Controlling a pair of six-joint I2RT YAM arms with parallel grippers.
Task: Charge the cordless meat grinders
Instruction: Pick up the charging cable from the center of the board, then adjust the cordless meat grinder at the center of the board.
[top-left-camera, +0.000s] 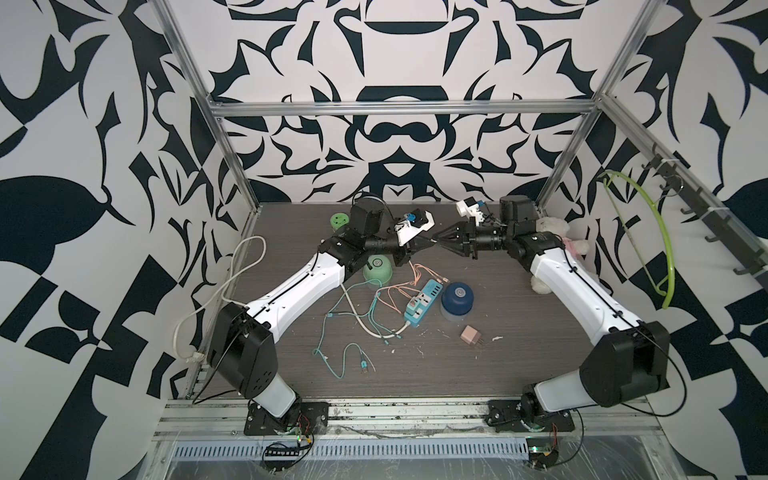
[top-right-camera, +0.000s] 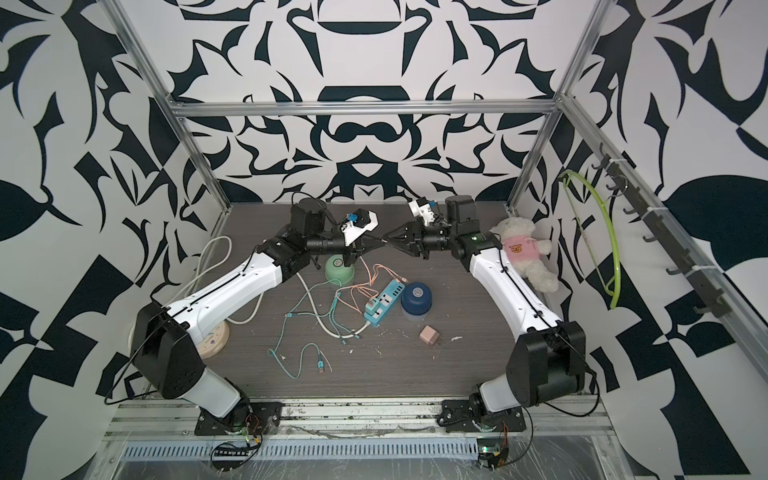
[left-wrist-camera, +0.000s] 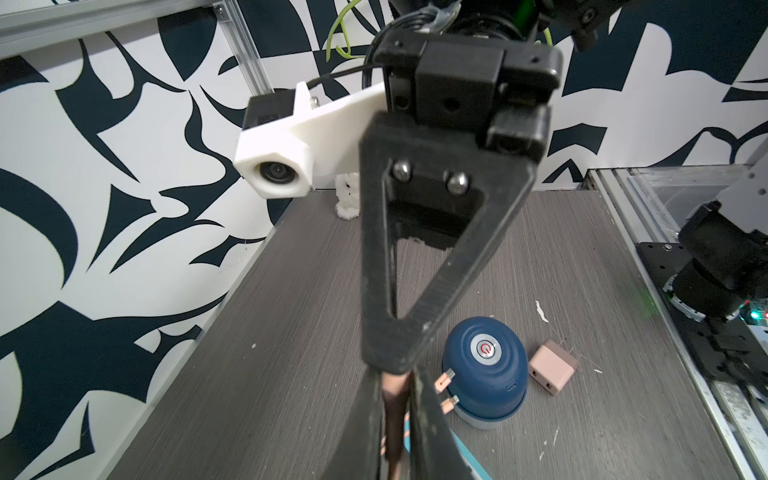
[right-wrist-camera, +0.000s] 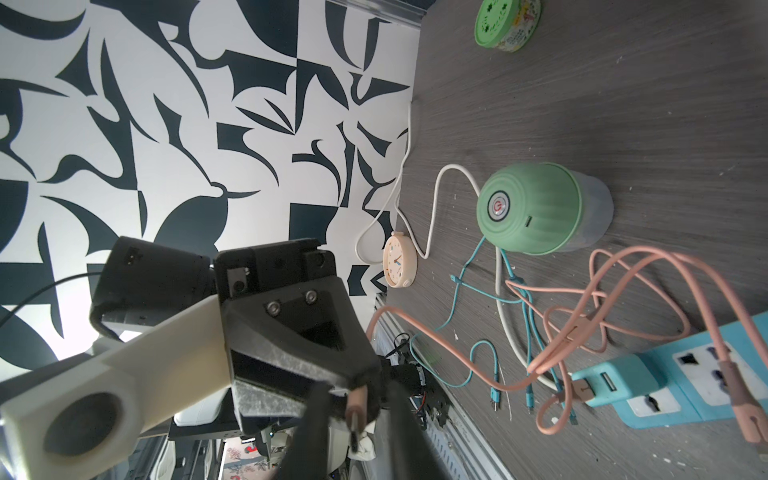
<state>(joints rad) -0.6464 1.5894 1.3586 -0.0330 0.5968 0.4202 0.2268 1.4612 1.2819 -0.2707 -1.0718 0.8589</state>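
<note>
Above the counter (top-left-camera: 519, 353) toward 12 o'clock, our left tool (top-left-camera: 427, 243) pinches the pink cable (right-wrist-camera: 358, 401); the right tool (top-left-camera: 442, 242) stands parted around its plug. The green grinder (top-left-camera: 377, 268), at 10 o'clock from the power strip (top-left-camera: 419, 305), and the blue grinder (top-left-camera: 458, 300), at 3 o'clock, both sit unplugged.

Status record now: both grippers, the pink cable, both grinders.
left gripper: shut on pink plug, held above the table
right gripper: open around that plug, tip to tip with the left
pink cable: other end in the strip USB port
green grinder: standing, charge port empty
blue grinder: standing beside the strip, charge port empty
</note>
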